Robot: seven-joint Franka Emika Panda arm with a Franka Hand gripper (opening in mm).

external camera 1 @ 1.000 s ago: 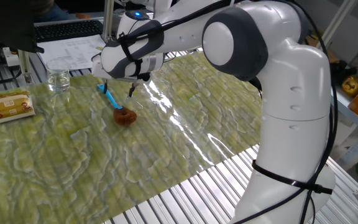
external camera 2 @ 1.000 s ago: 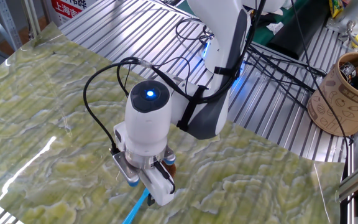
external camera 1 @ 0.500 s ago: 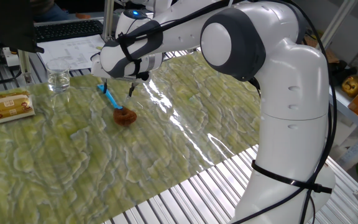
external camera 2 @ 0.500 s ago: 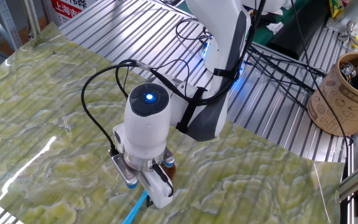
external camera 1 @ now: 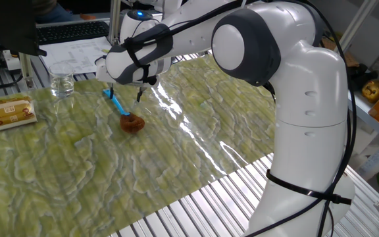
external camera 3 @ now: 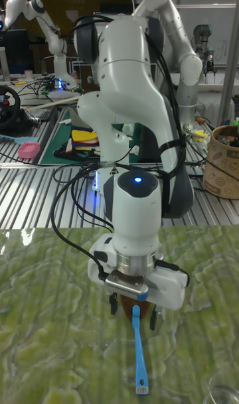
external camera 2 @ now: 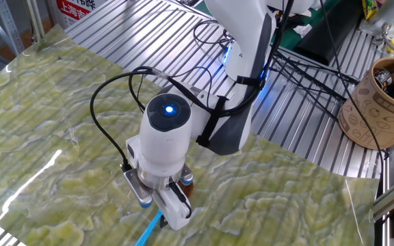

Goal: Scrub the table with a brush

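In the other fixed view, the arm's wrist covered most of the brush (external camera 2: 152, 231): only a short stretch of blue handle showed at the bottom edge, where the frame cut it off, plus a sliver of brown bristle beside the gripper (external camera 2: 161, 201). In the tall fixed view the gripper's body hid only part of the bristle head, and whether the fingers (external camera 3: 153, 321) touched the handle could not be told. In one fixed view the robot's base ran off the lower right, and the tan box (external camera 1: 9, 111) at the left edge bore print too small to read.
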